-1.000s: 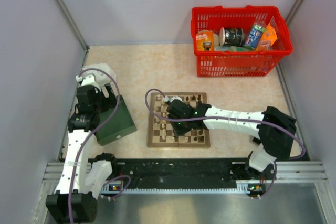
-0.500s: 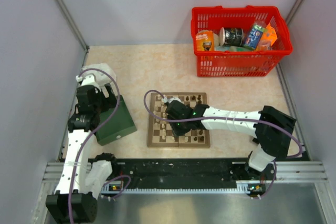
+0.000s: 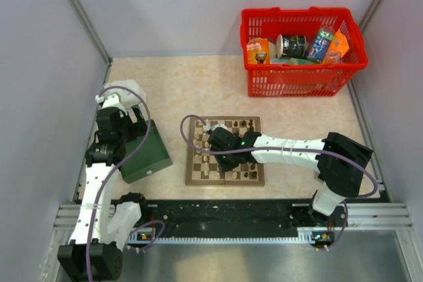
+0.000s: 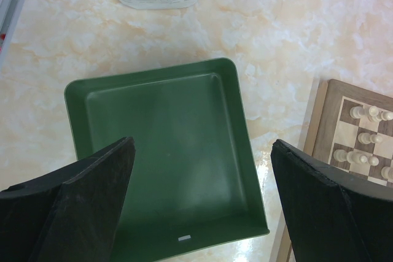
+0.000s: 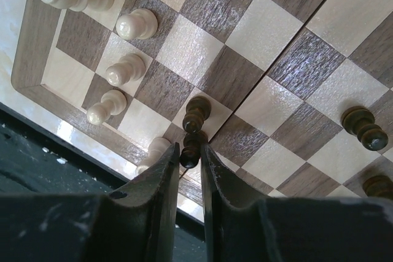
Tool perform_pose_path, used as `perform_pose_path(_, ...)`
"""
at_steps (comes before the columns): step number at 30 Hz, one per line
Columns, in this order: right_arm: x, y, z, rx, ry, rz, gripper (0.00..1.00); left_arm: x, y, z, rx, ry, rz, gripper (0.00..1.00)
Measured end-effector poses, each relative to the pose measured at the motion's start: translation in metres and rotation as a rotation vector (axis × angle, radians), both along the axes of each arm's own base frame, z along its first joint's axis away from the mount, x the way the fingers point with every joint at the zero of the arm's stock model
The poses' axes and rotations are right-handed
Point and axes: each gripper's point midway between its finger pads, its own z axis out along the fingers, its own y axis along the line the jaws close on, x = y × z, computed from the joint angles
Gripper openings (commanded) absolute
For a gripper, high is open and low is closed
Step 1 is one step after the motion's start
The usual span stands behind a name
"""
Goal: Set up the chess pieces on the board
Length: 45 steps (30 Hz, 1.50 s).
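Beige marbled tabletop [image 3: 172, 90] is enclosed by grey walls. At left, the left gripper [image 4: 202, 145] is positioned above a green box [image 4: 153, 108], jaws spread wide, nothing gripped. At centre, the board [image 3: 192, 175] is laid flat, with cream pieces [image 5: 132, 26] ranged along one side. The right gripper [image 5: 191, 151] is positioned over it, jaws pinched on a dark piece [image 5: 195, 121] near the border. At far right, a red basket [image 3: 301, 77] is placed.

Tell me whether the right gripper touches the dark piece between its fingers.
Touching. The right wrist view shows the right gripper pinching the dark piece from both sides, no gap visible.
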Motion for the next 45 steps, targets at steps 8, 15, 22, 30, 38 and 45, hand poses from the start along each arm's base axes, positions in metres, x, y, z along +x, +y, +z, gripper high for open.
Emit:
perform_pose_path(8,0.007,-0.009,0.002,-0.036,-0.038,-0.027,0.15,0.000,0.000,0.000,0.000,0.000,0.000,0.98)
perform_pose_path(15,0.013,-0.024,0.021,-0.050,-0.095,-0.071,0.15,0.000,0.000,0.000,0.000,0.000,0.000,0.98)
perform_pose_path(22,0.019,-0.044,0.039,-0.003,-0.117,-0.145,0.15,0.000,0.000,0.000,0.000,0.000,0.000,0.98)
perform_pose_path(30,0.017,-0.075,0.024,-0.048,-0.085,-0.202,0.15,0.000,0.000,0.000,0.000,0.000,0.000,0.98)
perform_pose_path(38,0.013,-0.082,0.016,-0.064,-0.064,-0.216,0.15,0.000,0.000,0.000,0.000,0.000,0.000,0.98)
perform_pose_path(45,0.012,-0.085,0.012,-0.069,-0.054,-0.219,0.16,0.000,0.000,0.000,0.000,0.000,0.000,0.98)
